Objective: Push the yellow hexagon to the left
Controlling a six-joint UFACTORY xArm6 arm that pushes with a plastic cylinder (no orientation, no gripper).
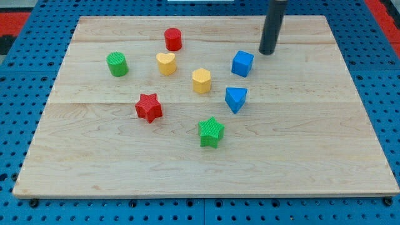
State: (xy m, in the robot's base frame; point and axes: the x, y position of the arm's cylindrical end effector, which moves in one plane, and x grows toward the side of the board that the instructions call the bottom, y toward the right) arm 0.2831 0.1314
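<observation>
The yellow hexagon (201,80) sits near the middle of the wooden board (312,156). My tip (267,52) is at the view's upper right, to the right of and above the hexagon, with the blue cube (242,63) between them. The tip stands just to the right of the blue cube and does not touch it. A yellow heart (166,63) lies to the upper left of the hexagon.
A red cylinder (173,39) and a green cylinder (117,64) stand at the upper left. A red star (149,107) lies lower left of the hexagon. A blue triangular block (235,99) is at its right, a green star (211,132) below.
</observation>
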